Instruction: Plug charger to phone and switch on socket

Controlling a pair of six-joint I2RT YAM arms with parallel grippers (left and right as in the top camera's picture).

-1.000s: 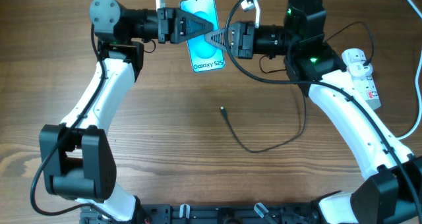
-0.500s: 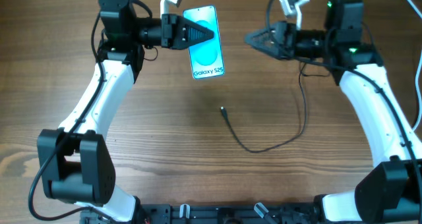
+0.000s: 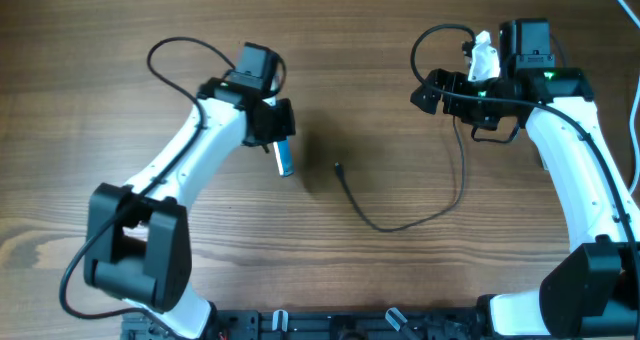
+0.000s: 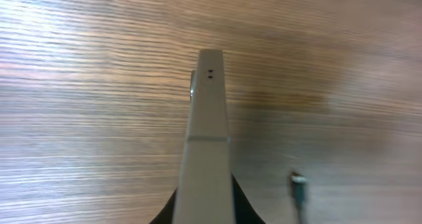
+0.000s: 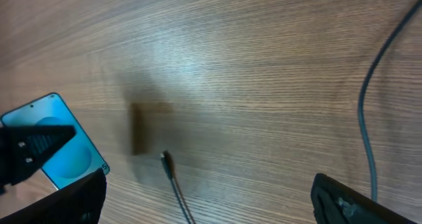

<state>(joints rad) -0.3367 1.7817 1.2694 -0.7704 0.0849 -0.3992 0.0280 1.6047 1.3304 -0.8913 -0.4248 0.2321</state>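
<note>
Above the table (image 3: 300, 280), left of centre, the left gripper (image 3: 277, 138) was clamped on the phone (image 3: 285, 160). It held the phone up on edge, so the overhead view showed only a thin cyan sliver. The left wrist view looked straight along that edge, and I could not tell whether the phone touched the wood. Near it on the right lay the charger (image 3: 400, 223). Its plug tip (image 3: 338, 165) was free on the table and apart from the phone, and the cable curled off rightward and up toward the right arm. The right gripper (image 5: 210, 196) hung above the table with its fingers spread wide and nothing between them. The socket showed in no view and may have been hidden beneath the right arm. By my reading the task was in its early part. The phone was in hand, but the plug tip was not yet picked up or seated in the phone, and the socket's switch was not yet pressed.
</note>
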